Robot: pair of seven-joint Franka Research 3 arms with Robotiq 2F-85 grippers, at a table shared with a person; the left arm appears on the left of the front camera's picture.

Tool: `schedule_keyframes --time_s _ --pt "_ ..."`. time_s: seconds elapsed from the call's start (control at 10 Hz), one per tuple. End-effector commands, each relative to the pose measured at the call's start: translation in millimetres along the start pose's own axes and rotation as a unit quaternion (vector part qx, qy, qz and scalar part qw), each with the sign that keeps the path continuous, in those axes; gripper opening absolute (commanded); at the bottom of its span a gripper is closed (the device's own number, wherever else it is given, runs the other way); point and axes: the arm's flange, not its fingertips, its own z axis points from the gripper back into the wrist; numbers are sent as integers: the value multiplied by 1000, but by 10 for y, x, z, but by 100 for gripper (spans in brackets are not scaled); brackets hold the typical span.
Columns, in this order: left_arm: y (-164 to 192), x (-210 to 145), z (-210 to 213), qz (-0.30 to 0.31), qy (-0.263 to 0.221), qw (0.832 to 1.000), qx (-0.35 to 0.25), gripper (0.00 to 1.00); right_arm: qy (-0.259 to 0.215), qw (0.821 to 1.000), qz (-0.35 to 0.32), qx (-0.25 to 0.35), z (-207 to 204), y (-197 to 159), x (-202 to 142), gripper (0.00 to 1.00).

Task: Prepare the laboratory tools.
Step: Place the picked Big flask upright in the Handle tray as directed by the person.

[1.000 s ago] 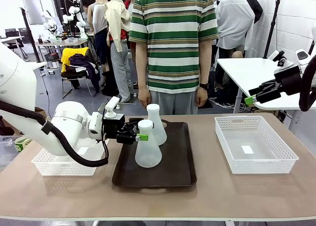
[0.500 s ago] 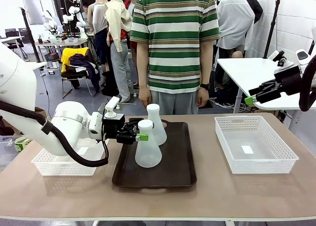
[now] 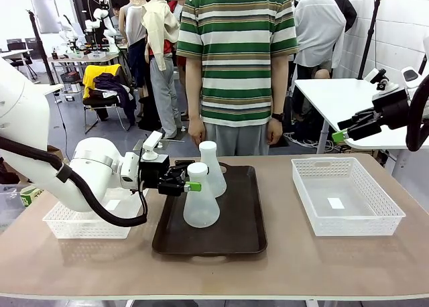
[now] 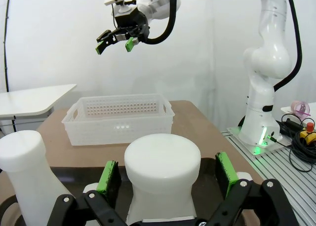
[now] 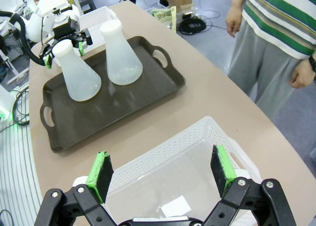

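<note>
Two flasks stand on the tray's left side, nothing has moved, and the left gripper still waits open around the near flask neck, not squeezing yet, while the right gripper hangs open

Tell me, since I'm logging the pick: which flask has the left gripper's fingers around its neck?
The near flask: the left gripper brackets its neck, pads not yet touching. The far flask stands free behind it.
</note>
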Motion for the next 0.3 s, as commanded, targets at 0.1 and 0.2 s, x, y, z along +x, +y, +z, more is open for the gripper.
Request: schedule_keyframes --time_s 0.1,0.2 --pt "16 5 -16 -1 -5 1000 4 100 2 1000 0 -3 -12 -2 -3 100" --pt "16 5 -16 -1 -5 1000 4 100 2 1000 0 -3 -12 -2 -3 100"
